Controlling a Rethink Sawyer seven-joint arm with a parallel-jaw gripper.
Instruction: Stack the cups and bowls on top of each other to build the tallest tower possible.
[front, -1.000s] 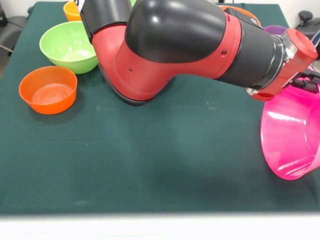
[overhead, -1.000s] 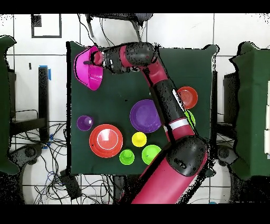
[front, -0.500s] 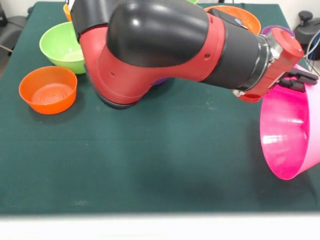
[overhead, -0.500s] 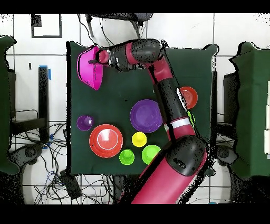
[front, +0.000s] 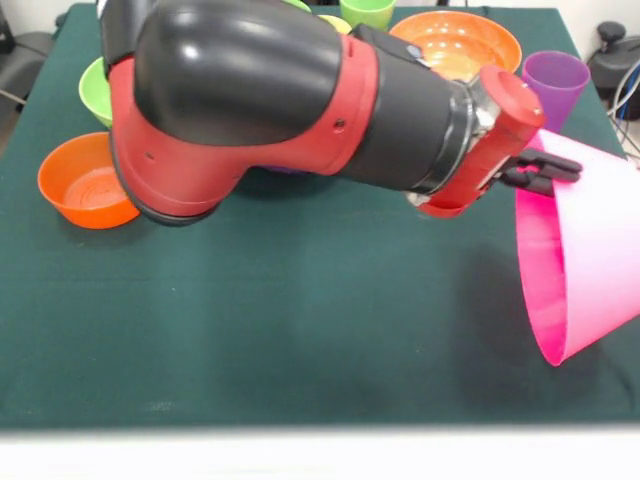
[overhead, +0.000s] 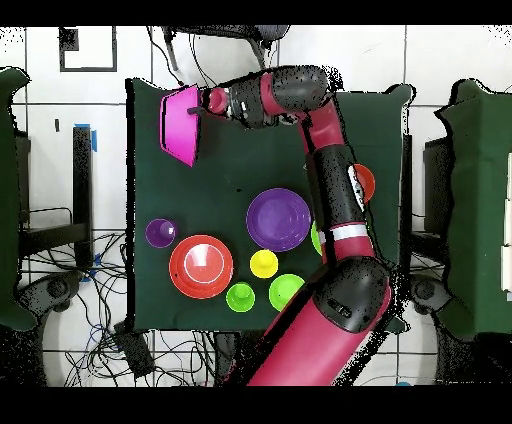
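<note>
My gripper (front: 548, 170) is shut on the rim of the large pink bowl (front: 585, 250) at the table's right side. The bowl is tipped on its side, mouth to the left, its lower edge close to the cloth. From overhead the gripper (overhead: 197, 110) and pink bowl (overhead: 180, 125) are at the table's top left. The wide purple bowl (overhead: 278, 220) sits mid-table. A purple cup (front: 555, 85) and an orange-red bowl (front: 455, 40) stand behind the gripper. A yellow cup (overhead: 264, 264) and a green cup (overhead: 240, 297) stand near the base. No tower stands.
A small orange-red bowl (front: 75, 185) and a light green bowl (front: 92, 90) sit at the left, partly behind my arm (front: 260, 110). A small green bowl (overhead: 286, 291) is near the base. The green cloth (front: 300, 330) covers the table.
My wrist has turned and the pink bowl has tipped further onto its side. The arm has swung further across the table in the front view.
</note>
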